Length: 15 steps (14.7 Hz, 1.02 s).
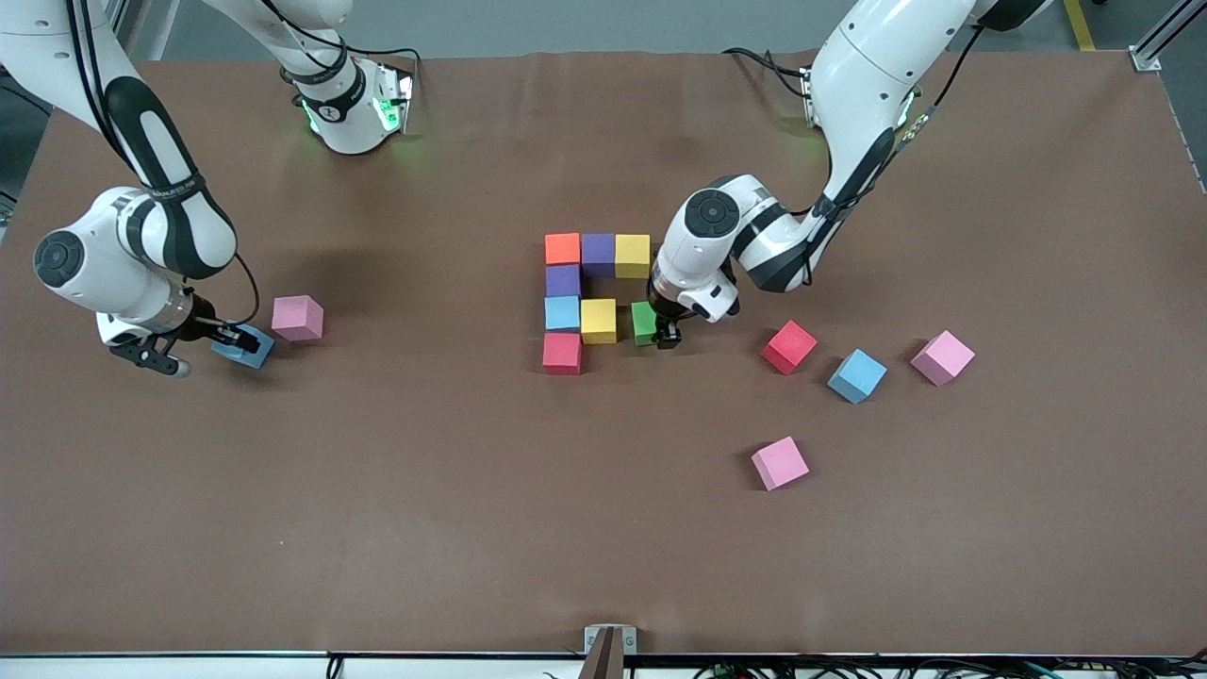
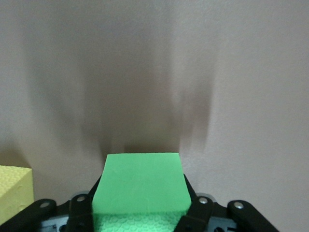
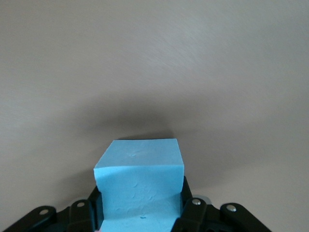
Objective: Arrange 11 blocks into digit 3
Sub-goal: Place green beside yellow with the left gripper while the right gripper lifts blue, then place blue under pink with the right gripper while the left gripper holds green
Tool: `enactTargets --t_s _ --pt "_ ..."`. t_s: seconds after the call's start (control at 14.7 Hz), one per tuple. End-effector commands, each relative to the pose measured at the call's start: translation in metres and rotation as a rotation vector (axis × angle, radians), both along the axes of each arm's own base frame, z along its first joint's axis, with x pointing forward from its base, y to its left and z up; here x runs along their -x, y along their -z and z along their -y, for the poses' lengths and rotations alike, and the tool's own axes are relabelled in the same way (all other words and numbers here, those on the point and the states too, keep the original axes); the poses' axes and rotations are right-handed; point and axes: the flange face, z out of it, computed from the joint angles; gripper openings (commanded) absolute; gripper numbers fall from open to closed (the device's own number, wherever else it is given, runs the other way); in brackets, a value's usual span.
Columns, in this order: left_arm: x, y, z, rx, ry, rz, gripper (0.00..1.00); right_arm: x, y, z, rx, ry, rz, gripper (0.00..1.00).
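Note:
The partial digit 3 has a bar of orange (image 1: pixel 563 248), purple (image 1: pixel 598 253) and yellow (image 1: pixel 632 255) blocks. A purple block (image 1: pixel 563 280), a light blue block (image 1: pixel 562 312) and a red block (image 1: pixel 562 353) run down from the orange one. A yellow block (image 1: pixel 598 321) touches the light blue one. My left gripper (image 1: pixel 662 332) (image 2: pixel 140 205) is shut on a green block (image 1: pixel 645 322) (image 2: pixel 140 181), low beside that yellow block (image 2: pixel 12 193) with a small gap. My right gripper (image 1: pixel 236 345) (image 3: pixel 140 205) is shut on a light blue block (image 1: pixel 247 347) (image 3: pixel 140 179), low at the right arm's end.
A pink block (image 1: pixel 297 317) lies beside the right gripper. Loose red (image 1: pixel 789 346), light blue (image 1: pixel 856 375) and pink (image 1: pixel 942 357) blocks lie toward the left arm's end. Another pink block (image 1: pixel 780 462) lies nearer the front camera. The brown table (image 1: pixel 471 519) is otherwise bare.

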Motion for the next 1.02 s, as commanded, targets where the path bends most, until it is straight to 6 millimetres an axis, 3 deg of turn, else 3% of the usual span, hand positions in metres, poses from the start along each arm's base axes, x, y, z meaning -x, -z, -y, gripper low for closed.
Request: enactTargets --t_s 0.0,0.2,0.41,0.61,0.95 --pt "-0.003 0.005 0.005 0.004 0.021 0.017 0.03 -0.030 -0.030 -0.027 -0.004 -0.068 -0.019 0.44" --pt "-0.004 0.007 0.006 0.002 0.038 0.023 0.03 -0.070 -0.077 -0.075 -0.022 -0.160 -0.080 0.44" --pt "-0.005 0.008 0.015 0.003 0.076 0.041 0.03 -0.099 -0.097 -0.145 -0.017 -0.265 -0.085 0.44" --pt "-0.004 0.014 0.021 0.004 0.090 0.040 0.03 -0.117 -0.103 -0.218 -0.006 -0.317 -0.094 0.44" --pt "0.003 0.015 0.027 0.003 0.113 0.038 0.03 -0.156 -0.091 -0.333 0.022 -0.389 -0.103 0.44"
